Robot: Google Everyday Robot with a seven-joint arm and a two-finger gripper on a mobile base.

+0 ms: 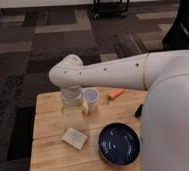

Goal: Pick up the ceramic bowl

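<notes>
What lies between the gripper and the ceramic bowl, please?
In the camera view, the gripper hangs left of the white cup; between it and the ceramic bowl lies only bare tabletop.

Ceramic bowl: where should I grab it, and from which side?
Probably pinch the rim of the ceramic bowl from above, on the side facing the white cup, one finger inside: it sits upright, wide and shallow. The gripper hangs from the arm beside that cup.
</notes>
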